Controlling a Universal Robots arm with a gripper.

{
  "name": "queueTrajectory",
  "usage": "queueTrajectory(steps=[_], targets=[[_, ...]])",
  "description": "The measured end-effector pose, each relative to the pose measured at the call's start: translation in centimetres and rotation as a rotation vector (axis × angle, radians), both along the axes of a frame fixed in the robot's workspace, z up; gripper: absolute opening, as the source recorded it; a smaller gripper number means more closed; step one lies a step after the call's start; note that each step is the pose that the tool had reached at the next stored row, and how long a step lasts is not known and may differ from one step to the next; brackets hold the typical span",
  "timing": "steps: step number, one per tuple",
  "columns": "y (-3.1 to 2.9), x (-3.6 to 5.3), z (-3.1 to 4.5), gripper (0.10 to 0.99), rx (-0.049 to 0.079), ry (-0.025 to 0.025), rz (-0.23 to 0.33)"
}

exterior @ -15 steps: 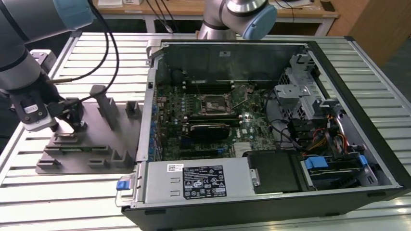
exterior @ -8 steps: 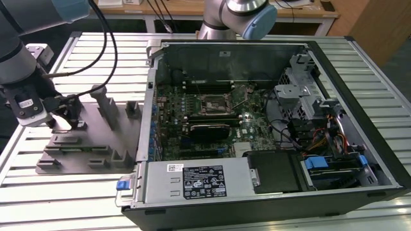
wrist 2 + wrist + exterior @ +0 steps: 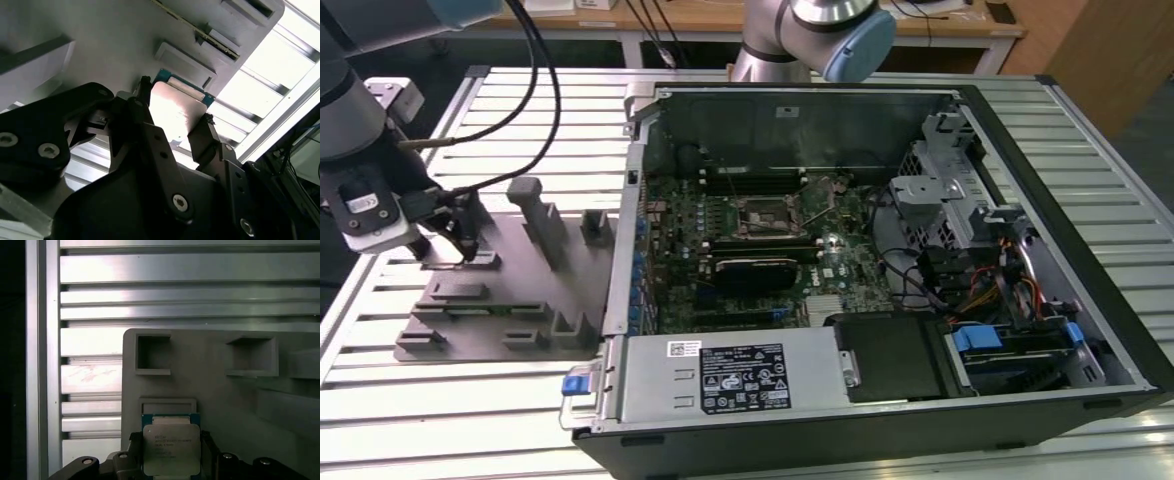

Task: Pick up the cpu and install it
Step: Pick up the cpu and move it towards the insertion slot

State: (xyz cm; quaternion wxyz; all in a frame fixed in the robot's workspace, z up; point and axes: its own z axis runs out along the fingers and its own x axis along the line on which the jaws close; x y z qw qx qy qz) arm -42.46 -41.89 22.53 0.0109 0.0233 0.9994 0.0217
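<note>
End effector (image 3: 175, 107) pinches the cpu (image 3: 171, 449) by opposite edges, low at the grey fixture tray (image 3: 507, 320) on the desk (image 3: 400, 410). Grasping looks done; carrying over and installing it in the open computer case (image 3: 881, 250), well apart, remain.

I see the gripper (image 3: 176, 104) closed onto the cpu (image 3: 175, 112), with one black finger (image 3: 141, 107) against each of two opposite edges of its shiny metal top. The cpu is held a little above the grey plate (image 3: 115, 45) near that plate's edge, just beside a raised block (image 3: 182, 64). The slatted table (image 3: 260, 85) lies past that edge.
</note>
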Motion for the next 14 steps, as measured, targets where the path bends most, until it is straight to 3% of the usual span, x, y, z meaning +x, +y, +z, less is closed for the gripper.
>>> queueTrajectory(steps=[14], targets=[[0.0, 0.0, 2.5, 0.545, 0.001, -0.0039, 0.0]])
